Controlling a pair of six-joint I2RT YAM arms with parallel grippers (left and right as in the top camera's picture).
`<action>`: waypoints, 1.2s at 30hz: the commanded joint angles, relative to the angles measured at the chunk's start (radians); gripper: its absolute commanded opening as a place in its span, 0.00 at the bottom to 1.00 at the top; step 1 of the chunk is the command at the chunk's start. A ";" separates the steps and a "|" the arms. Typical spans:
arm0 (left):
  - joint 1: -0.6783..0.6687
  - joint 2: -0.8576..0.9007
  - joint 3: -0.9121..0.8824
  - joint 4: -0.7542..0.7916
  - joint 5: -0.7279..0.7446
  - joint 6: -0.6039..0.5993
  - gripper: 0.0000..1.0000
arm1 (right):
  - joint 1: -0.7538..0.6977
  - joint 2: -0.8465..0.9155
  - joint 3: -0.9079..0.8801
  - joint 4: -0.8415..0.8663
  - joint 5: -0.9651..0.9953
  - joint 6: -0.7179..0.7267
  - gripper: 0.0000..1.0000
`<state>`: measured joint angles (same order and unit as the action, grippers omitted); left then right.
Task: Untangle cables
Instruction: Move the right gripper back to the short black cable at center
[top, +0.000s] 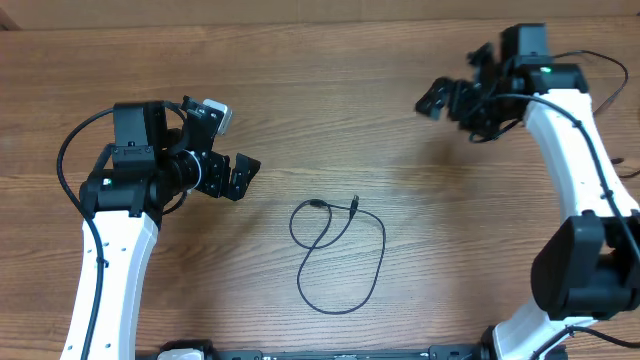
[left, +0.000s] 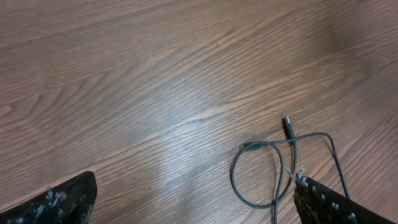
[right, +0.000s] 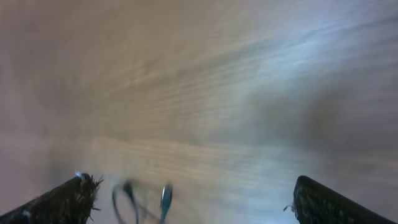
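A thin black cable (top: 331, 236) (left: 292, 142) lies loosely looped on the wooden table (top: 330, 90), crossing itself more than once, its two small plug ends at the far side of the loop. The left gripper (top: 232, 145) (left: 196, 193) is left of the cable, well apart, fingers spread wide and holding nothing. The right gripper (top: 450, 105) (right: 193, 193) is beyond the cable to its right, jaws likewise wide and empty; its wrist view shows the cable (right: 165, 199) only blurred.
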<state>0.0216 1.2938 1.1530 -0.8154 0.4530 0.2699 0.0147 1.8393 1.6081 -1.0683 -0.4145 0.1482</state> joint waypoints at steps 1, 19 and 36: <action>0.002 -0.019 0.021 0.003 0.014 0.022 1.00 | 0.058 -0.014 0.013 -0.065 -0.006 -0.088 1.00; 0.002 -0.019 0.021 0.003 0.014 0.022 1.00 | 0.338 -0.014 -0.241 -0.034 -0.007 -0.172 1.00; 0.002 -0.019 0.021 0.003 0.014 0.022 1.00 | 0.602 -0.014 -0.423 0.330 0.025 -0.180 1.00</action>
<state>0.0216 1.2938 1.1530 -0.8150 0.4530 0.2699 0.5968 1.8393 1.2125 -0.7586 -0.4110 -0.0269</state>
